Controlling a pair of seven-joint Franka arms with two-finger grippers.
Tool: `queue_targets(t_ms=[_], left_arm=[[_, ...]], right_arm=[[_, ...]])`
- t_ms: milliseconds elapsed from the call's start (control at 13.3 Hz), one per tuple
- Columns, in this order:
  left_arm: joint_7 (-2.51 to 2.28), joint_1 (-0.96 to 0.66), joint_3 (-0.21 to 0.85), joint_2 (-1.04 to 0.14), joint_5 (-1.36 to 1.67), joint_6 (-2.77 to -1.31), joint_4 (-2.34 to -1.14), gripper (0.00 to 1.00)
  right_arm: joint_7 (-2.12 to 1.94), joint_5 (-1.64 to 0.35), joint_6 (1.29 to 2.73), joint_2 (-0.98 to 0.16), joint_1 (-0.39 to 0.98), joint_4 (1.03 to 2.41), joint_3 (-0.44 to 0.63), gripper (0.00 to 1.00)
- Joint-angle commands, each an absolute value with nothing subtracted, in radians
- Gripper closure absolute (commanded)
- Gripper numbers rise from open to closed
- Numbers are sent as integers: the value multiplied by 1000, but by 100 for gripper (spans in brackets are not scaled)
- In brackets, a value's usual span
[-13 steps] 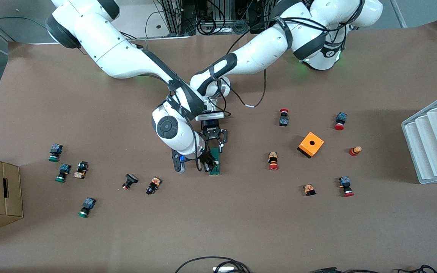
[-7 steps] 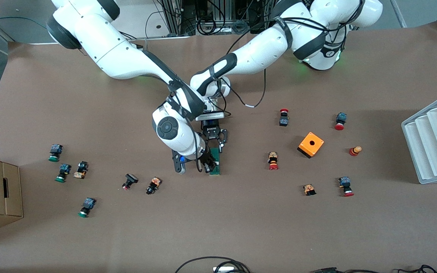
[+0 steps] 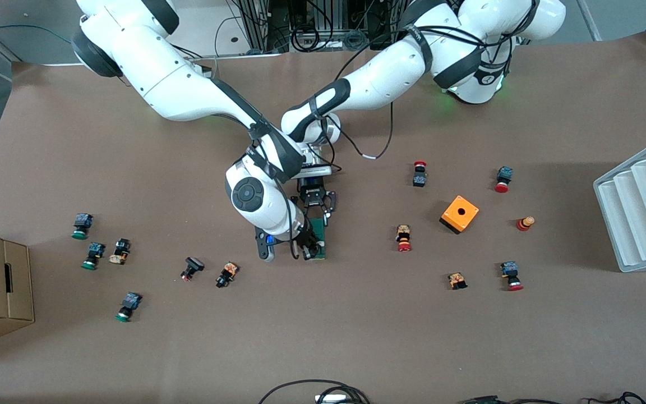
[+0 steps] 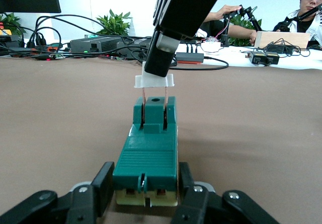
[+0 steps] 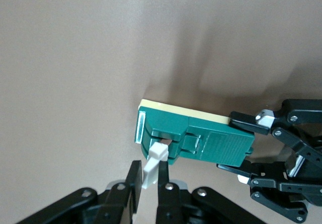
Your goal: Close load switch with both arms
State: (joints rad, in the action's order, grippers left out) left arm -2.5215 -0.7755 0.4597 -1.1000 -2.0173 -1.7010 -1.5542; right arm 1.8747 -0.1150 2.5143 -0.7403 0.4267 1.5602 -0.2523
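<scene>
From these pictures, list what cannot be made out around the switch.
- Front view: the switch is partly covered by the right arm; its white tab is hidden.
- Left wrist view: the right claw is cut off by the top edge.
- Right wrist view: the switch's underside faces the table.

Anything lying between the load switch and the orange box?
One red push button lies on the table between the load switch and the orange box; the front view shows it.

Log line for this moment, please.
left gripper: shut on load switch, bracing it on table | right gripper: shut on white tab, over switch | tab raised, not seated
</scene>
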Motion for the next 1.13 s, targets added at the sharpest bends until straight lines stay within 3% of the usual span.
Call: queue_targets(t_ms=[0,1056], left_arm=[[-2510,-778,468,-1123,-2019,-1690,-1531,41],[-2510,-778,468,-1123,-2017,-1690,-1531,41]], right_arm=[[1868,-132,2531,-818,436,1465,-255,82],[1861,-127,2545,-884,437,1413,-253,82]])
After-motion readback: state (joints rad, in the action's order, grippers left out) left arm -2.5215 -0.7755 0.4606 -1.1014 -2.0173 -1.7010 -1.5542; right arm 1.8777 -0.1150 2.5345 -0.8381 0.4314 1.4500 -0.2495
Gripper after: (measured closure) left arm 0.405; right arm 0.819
